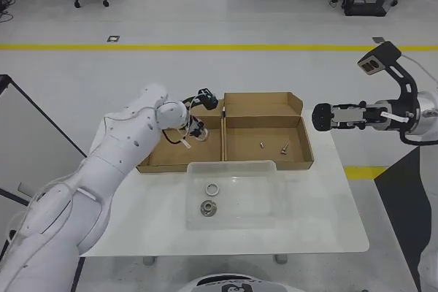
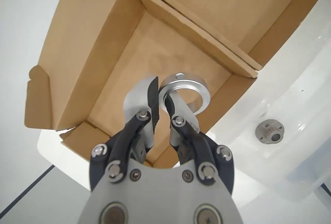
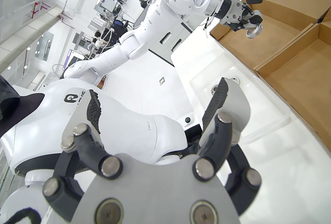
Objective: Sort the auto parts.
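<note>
The left tool [image 2: 160, 95] hangs over the left box [image 1: 201, 155], upper left of centre in the top view, pinching the ring [image 2: 186, 79] by its wall, one finger through the bore, fingers nearly together. The ring is tilted, bore slanting down toward the box floor. The right tool [image 1: 323, 117], spread wide and empty, sits off the right edge of the bench [image 1: 328, 219]. A second ring [image 1: 212, 188] and a hub [image 1: 208, 209] lie in the tray [image 1: 233, 168].

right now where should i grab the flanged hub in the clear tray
Probably from straight above, closing across the raised centre boss of the flanged hub. It seems to lie flat on the clear tray floor, its flange low and wide, so a side approach offers little edge. The loose ring sits apart, leaving room.
</note>
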`<state>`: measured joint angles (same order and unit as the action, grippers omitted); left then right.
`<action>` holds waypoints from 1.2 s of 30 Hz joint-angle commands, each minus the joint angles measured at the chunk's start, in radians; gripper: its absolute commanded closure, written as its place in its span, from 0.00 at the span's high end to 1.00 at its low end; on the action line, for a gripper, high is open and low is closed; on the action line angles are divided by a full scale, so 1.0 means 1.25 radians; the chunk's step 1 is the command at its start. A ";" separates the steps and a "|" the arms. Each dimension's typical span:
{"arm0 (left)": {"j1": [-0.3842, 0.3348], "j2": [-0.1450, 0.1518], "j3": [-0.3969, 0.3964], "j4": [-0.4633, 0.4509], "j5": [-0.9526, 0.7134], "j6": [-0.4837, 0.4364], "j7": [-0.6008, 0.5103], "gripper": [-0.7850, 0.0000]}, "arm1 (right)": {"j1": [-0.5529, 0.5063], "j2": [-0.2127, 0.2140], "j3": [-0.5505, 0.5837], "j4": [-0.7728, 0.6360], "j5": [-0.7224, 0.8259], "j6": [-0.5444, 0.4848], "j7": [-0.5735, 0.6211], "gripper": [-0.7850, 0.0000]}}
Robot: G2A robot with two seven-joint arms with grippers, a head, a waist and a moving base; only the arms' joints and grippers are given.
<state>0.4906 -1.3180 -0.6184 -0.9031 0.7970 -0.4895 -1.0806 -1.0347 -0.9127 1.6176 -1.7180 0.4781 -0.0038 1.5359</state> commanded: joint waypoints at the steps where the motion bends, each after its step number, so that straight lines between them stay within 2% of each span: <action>1: -0.012 -0.015 0.024 0.038 0.012 -0.005 0.008 0.00 | 0.000 0.000 0.000 0.000 0.000 0.000 0.000 1.00; 12: -0.044 -0.099 0.112 0.203 0.024 -0.025 0.085 0.00 | 0.000 0.000 0.000 0.000 0.000 0.000 0.000 1.00; 20: -0.052 -0.153 0.148 0.306 0.030 -0.040 0.123 0.00 | 0.000 0.000 0.000 0.000 0.000 0.000 0.000 1.00; 27: -0.058 -0.189 0.166 0.381 0.043 -0.056 0.154 0.00 | 0.000 0.000 0.000 0.000 0.000 0.000 0.000 1.00; 36: -0.066 -0.223 0.174 0.450 0.052 -0.076 0.188 0.00 | 0.000 0.000 0.000 0.000 0.000 0.000 0.000 1.00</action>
<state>0.4083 -1.5927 -0.4007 -0.3497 0.8614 -0.5805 -0.8518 -1.0347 -0.9127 1.6176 -1.7180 0.4781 -0.0038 1.5359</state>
